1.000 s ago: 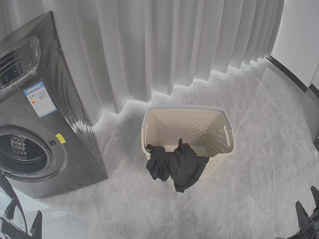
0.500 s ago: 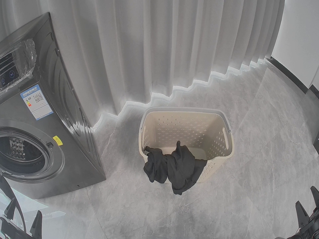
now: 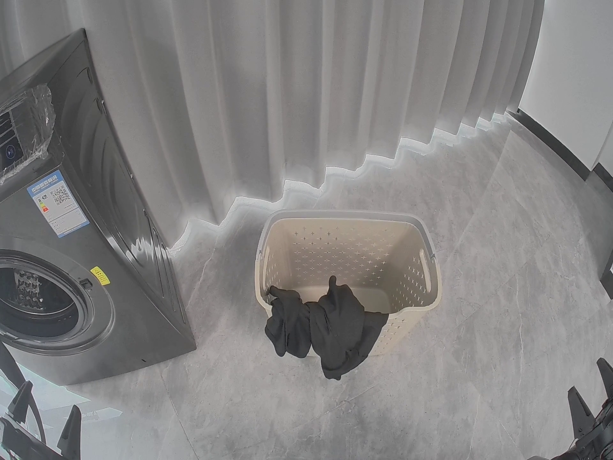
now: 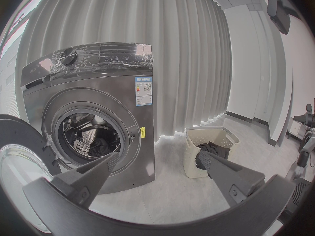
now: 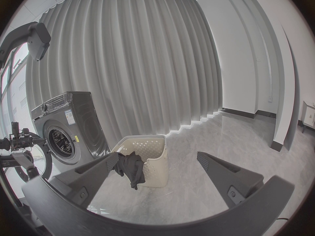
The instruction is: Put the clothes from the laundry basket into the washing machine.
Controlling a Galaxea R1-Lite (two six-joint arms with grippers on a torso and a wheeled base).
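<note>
Black clothes [image 3: 322,333] over basket [image 3: 345,215] rim | left wrist: garment [image 4: 99,147] in drum [image 4: 80,136] | end effectors [image 4: 157,155] [image 5: 157,156] spread

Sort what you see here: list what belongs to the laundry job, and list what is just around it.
Job:
laundry basket
dark clothes, draped over its front rim
washing machine, with its door open
left gripper and right gripper, both open and empty

Just around:
curtain
floor
white wall
</note>
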